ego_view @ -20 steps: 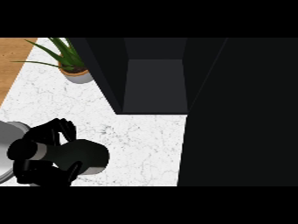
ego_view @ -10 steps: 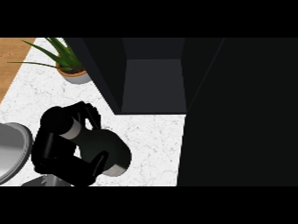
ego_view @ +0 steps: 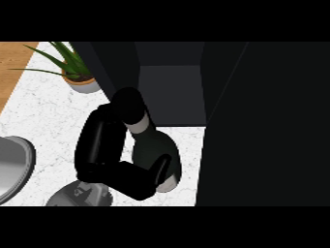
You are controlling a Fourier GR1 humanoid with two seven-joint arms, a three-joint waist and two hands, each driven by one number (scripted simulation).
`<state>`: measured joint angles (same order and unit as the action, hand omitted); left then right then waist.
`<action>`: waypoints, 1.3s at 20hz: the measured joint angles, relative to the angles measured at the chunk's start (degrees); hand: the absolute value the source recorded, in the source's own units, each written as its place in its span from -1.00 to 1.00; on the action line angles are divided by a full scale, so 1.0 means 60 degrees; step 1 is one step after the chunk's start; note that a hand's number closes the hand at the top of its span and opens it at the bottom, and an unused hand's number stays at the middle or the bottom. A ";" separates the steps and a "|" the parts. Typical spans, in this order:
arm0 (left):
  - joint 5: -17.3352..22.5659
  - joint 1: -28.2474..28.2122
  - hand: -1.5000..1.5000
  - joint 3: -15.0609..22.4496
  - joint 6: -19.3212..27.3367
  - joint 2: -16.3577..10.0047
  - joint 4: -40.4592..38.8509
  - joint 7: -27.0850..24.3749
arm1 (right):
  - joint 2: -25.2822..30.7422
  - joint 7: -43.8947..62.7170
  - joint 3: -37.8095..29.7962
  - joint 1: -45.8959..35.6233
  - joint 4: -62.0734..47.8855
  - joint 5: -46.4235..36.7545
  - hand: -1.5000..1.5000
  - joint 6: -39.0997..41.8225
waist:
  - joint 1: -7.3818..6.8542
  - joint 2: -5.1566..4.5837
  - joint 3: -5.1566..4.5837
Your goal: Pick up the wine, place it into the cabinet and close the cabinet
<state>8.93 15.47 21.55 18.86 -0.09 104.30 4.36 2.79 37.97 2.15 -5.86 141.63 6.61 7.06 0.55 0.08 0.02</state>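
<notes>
Holding the wine (ego_view: 153,149) in the left hand (ego_view: 101,141), fingers curling round its body; carrying it just in front of the open cabinet (ego_view: 172,92), neck tilting toward the cabinet's dark opening.

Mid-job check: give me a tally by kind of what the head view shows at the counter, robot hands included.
wine bottle: 1, in the hand's curled fingers
left hand: 1
potted plant: 1
cabinet: 1, open
grey round-rimmed object: 1
Total: 5
</notes>
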 measured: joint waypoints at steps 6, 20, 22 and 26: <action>-0.0290 0.1224 1.00 0.0710 0.1587 0.0009 -0.0650 0.0284 | 0.0003 -0.0172 -0.0090 0.0157 -0.0042 0.0039 -1.00 0.0165 | 0.0004 -0.0002 0.0000; -0.0072 0.2932 1.00 0.0903 0.2993 0.0013 -0.2621 -0.0249 | 0.0079 0.0032 -0.0208 0.0019 -0.0005 0.0173 -1.00 0.0233 | 0.0023 -0.0008 -0.0002; 0.0037 0.2814 1.00 0.0976 0.3026 0.0013 -0.2612 -0.0311 | 0.0141 0.0250 -0.0254 -0.0226 0.0004 0.0186 -1.00 0.0142 | 0.0009 -0.0005 -0.0004; 0.0625 0.2756 1.00 0.0964 0.3151 0.0013 -0.3003 -0.0962 | 0.0175 0.0087 -0.0281 -0.0083 -0.0004 0.0196 -1.00 0.0283 | 0.0028 -0.0010 -0.0004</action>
<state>12.68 32.01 27.33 37.76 -0.01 86.29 -1.41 3.84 38.49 0.46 -6.35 141.61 7.79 8.75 0.72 0.02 0.00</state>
